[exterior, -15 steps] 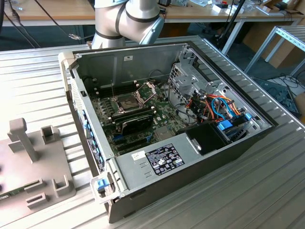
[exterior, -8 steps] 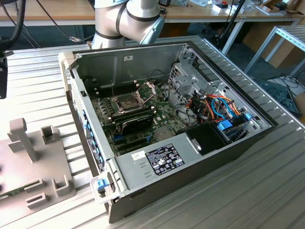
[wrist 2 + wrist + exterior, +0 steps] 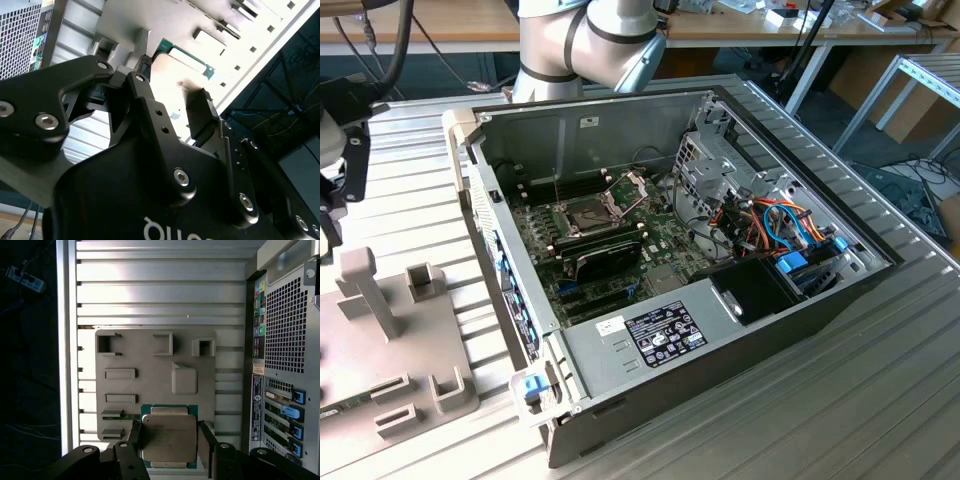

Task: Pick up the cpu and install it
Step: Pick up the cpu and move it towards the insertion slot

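Exterior view: the arm [image 3: 588,40], with rounded grey and pale-blue joint housings, stands at the far edge of the ribbed aluminium bench [image 3: 880,380], behind an open computer case [image 3: 620,125]. The case lies on its side with sheet-metal walls. A green motherboard [image 3: 665,250] is on its floor, and bundled orange and blue cables [image 3: 775,225] are toward the exterior view's right. The socket [image 3: 588,215] has its hinged metal frame raised. At the exterior view's left a matt grey fixture plate [image 3: 370,340] with moulded blocks and slots lies on the bench beside the case. Second wrist view: the tool [image 3: 174,82], black and angular with bright screw heads, points at the pale plate. The cpu [image 3: 172,70] sits between its two fingers [image 3: 200,107], showing a green board edge and a dull metal face. First wrist view: the tool [image 3: 169,440] looks straight down on the plate [image 3: 150,365]. Its fingers [image 3: 136,442] are drawn in narrow against two opposite edges of the cpu [image 3: 167,445], gripping it. The chip is square and flat, with a brushed silver-grey lid on a green border. It lies over the plate's near edge, and it is lifted well clear of the plate. The plate's rectangular pockets and raised block are smooth and grey. The case's perforated rear panel [image 3: 282,330] stands just beside the plate.
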`<state>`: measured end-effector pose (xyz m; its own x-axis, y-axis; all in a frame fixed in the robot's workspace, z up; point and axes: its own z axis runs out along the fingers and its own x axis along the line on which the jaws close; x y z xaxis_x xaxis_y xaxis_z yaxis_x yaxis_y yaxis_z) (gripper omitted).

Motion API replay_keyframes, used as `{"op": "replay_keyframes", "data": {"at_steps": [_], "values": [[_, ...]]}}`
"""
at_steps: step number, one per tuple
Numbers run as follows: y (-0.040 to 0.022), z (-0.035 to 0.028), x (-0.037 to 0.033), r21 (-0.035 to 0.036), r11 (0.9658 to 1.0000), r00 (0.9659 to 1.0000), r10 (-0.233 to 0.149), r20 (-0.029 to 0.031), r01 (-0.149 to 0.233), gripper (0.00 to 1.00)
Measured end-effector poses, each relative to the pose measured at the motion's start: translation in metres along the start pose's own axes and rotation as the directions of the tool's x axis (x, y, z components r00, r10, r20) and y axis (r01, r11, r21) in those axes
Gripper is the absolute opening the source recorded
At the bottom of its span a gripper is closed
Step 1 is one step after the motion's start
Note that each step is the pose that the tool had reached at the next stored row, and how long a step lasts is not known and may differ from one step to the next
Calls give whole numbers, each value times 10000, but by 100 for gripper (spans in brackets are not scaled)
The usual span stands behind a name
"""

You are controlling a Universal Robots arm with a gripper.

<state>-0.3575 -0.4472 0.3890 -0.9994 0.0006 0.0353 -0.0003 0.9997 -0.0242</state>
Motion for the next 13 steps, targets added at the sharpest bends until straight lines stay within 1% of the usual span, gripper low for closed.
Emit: {"op": "replay_keyframes", "data": {"at_steps": [1,3,9,11,13], "values": [[0,-2,-33,1,10000,10000,0,-1,0,54],[0,-2,-68,0,10000,10000,-1,0,1,54],[0,-8,-208,1,10000,10000,0,0,0,54],[0,-10,-275,0,10000,10000,0,0,0,54],[0,-12,-328,1,10000,10000,-1,-1,1,54]]}}
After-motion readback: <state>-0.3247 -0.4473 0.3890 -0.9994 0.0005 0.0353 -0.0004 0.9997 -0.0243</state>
